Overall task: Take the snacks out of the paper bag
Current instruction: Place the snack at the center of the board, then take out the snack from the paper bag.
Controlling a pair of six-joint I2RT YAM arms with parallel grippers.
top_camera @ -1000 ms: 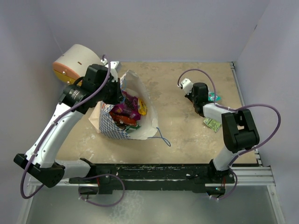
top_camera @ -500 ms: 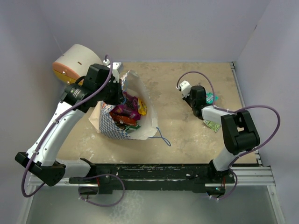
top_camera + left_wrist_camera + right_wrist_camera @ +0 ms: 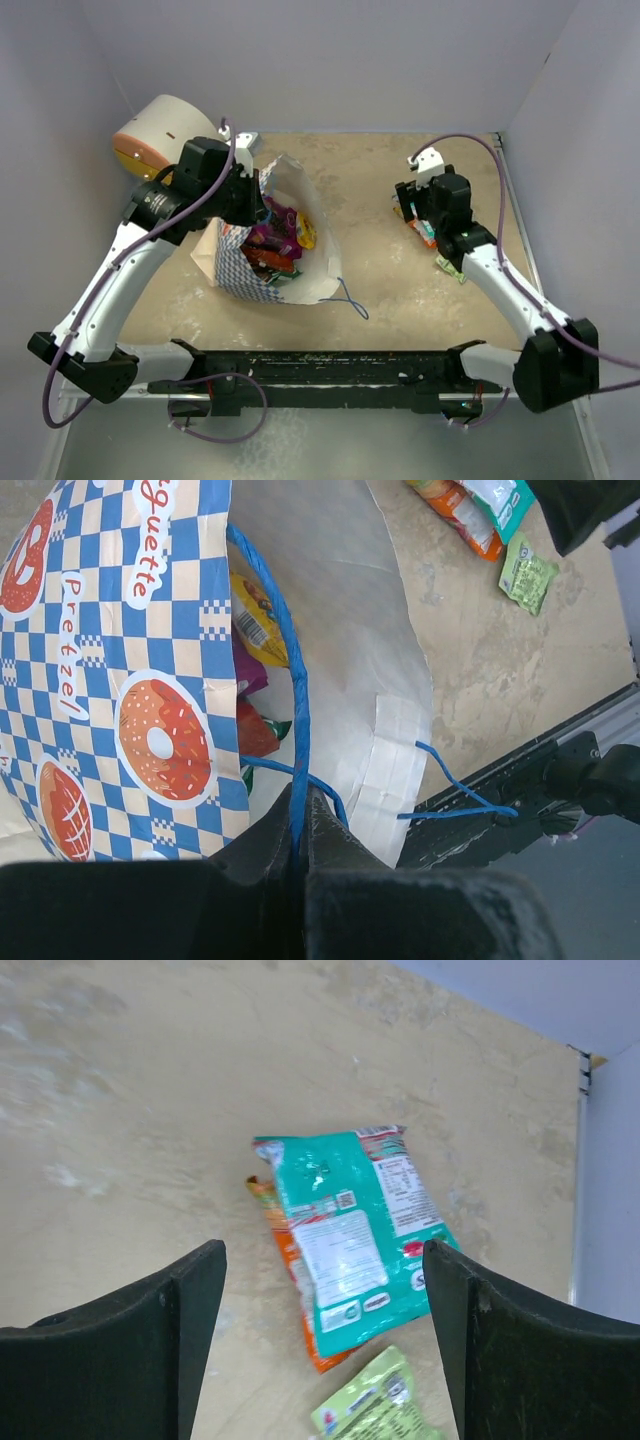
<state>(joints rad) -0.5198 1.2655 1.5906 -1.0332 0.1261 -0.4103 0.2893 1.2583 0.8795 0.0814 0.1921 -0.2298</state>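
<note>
The white paper bag [image 3: 310, 265] with its blue-chequered band [image 3: 130, 680] stands upright, mouth facing up. Several snacks [image 3: 272, 238] show inside it, among them a yellow packet [image 3: 255, 620]. My left gripper [image 3: 300, 805] is shut on the bag's blue cord handle [image 3: 297, 680], at the bag's upper rim [image 3: 255, 205]. My right gripper [image 3: 322, 1248] hangs open above a teal packet [image 3: 350, 1230] that lies on an orange packet [image 3: 290, 1260]. A light-green packet [image 3: 375, 1405] is just beside them. From above, the right gripper [image 3: 422, 212] partly covers those packets [image 3: 424, 234].
A big cream cylinder with an orange end [image 3: 160, 135] stands at the back left, behind the left arm. The bag's second blue handle [image 3: 350, 298] trails on the table. Walls close off the left, back and right sides. A black rail [image 3: 330, 370] runs along the near edge.
My right gripper has opened, and it has moved up. The teal packet now lies on the table under it. The left gripper still holds the handle.
</note>
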